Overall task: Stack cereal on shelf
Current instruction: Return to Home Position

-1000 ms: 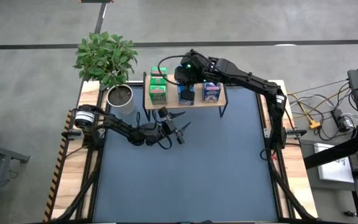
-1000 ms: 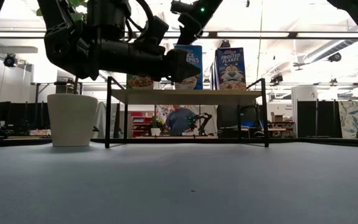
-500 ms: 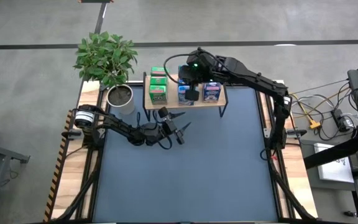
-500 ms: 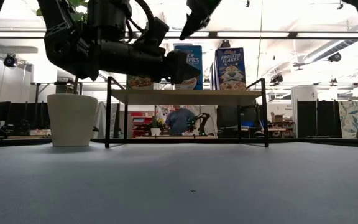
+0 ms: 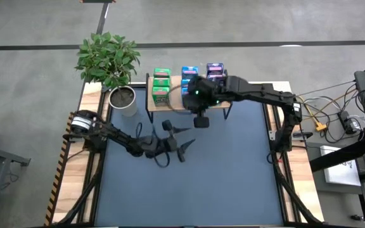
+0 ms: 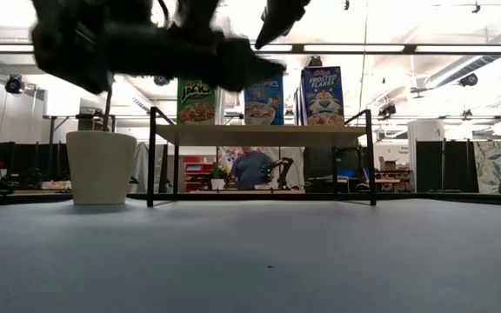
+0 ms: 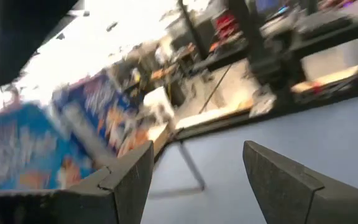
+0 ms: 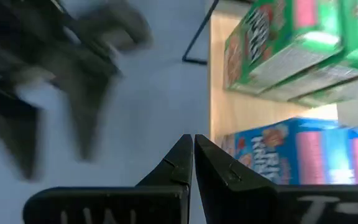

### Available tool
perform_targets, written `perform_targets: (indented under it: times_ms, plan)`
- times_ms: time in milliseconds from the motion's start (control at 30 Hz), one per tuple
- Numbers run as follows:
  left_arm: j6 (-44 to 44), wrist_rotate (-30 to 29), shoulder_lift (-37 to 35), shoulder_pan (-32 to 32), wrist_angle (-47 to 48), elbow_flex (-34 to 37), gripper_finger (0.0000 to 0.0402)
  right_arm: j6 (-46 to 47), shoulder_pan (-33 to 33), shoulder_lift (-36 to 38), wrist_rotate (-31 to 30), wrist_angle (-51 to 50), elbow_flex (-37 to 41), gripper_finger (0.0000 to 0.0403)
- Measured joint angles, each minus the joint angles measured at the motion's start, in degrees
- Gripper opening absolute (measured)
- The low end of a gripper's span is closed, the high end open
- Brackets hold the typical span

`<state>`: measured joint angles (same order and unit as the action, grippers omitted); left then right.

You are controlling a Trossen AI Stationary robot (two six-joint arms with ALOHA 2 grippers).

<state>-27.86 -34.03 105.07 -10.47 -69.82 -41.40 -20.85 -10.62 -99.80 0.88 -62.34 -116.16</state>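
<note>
The light-wood shelf (image 5: 176, 104) (image 6: 259, 135) stands on thin black legs at the table's far edge. Cereal boxes stand on it on their bases: green ones (image 5: 161, 85) (image 6: 197, 102) at the left, blue ones (image 5: 189, 74) (image 6: 263, 100) in the middle, blue-purple ones (image 5: 215, 69) (image 6: 323, 96) at the right. My right gripper (image 5: 201, 121) (image 8: 193, 142) is shut and empty, above the table just in front of the shelf's middle. My left gripper (image 5: 184, 143) (image 7: 197, 168) is open and empty, over the table nearer the front, pointing to the right across the table.
A potted plant (image 5: 109, 60) in a white pot (image 6: 101, 167) stands left of the shelf at the table's far left corner. The dark blue-grey tabletop (image 5: 189, 183) stretches in front of the shelf. A person (image 6: 252, 167) shows in the room beyond, under the shelf.
My right gripper has drawn back from over the blue boxes on the shelf toward the table's near edge and now hangs in front of the shelf; the boxes have stayed put. My left gripper has shifted a little toward the near edge.
</note>
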Motion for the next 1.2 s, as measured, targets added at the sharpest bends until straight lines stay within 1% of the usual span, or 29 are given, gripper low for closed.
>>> perform_targets:
  times_ms: [67,167,233,300,467,600,667,767,833,933,1000,1100,1200]
  plan:
    - [-3.51,-0.12,-1.18,-2.33,-0.91,0.35,0.0231,0.29,1.63,-0.01,-2.86,0.02,1.77,0.0009]
    - [-8.55,-2.55,-3.90,-5.25,-1.62,1.40,0.0231,0.55,3.91,0.06,-7.10,0.12,3.77,0.0009]
    - [-10.82,-4.36,-6.38,-6.86,-1.79,2.20,0.0231,1.14,5.33,0.46,-8.03,0.93,5.14,0.0009]
    - [-12.17,-4.92,-8.99,-8.25,-1.69,3.34,0.0231,1.70,6.67,1.54,-8.23,2.57,7.00,0.0009]
    - [-10.68,-5.06,-16.15,-11.14,0.08,7.17,0.0231,3.00,9.93,5.81,-8.43,9.15,13.28,0.0009]
    - [-7.37,-4.50,-22.78,-13.61,5.62,9.66,0.0231,3.48,12.09,10.63,-8.42,16.65,20.08,0.0009]
    - [-5.18,-3.84,-26.06,-14.69,9.88,9.98,0.0231,3.39,13.17,13.06,-8.43,20.65,23.98,0.0009]
    - [-0.97,-2.05,-30.83,-16.04,20.64,9.93,0.0231,3.35,14.65,16.39,-8.41,26.91,29.97,0.0009]
    - [3.70,1.00,-34.08,-16.43,31.11,9.03,0.0231,3.35,15.58,18.48,-8.43,30.63,33.98,0.0009]
    - [10.63,7.99,-39.12,-16.52,49.59,7.13,0.0231,3.35,16.80,21.66,-8.41,36.04,39.61,0.0009]
    - [14.52,9.66,-42.07,-16.56,58.65,6.51,0.0230,3.47,17.58,23.54,-8.41,38.97,43.26,0.0009]
    - [17.63,9.64,-46.32,-16.52,66.01,6.31,0.0220,4.65,18.69,26.45,-8.41,43.72,49.22,0.0009]
    - [18.43,9.60,-50.19,-16.52,69.37,7.21,0.0193,5.48,19.66,29.48,-8.39,49.94,55.63,0.0009]
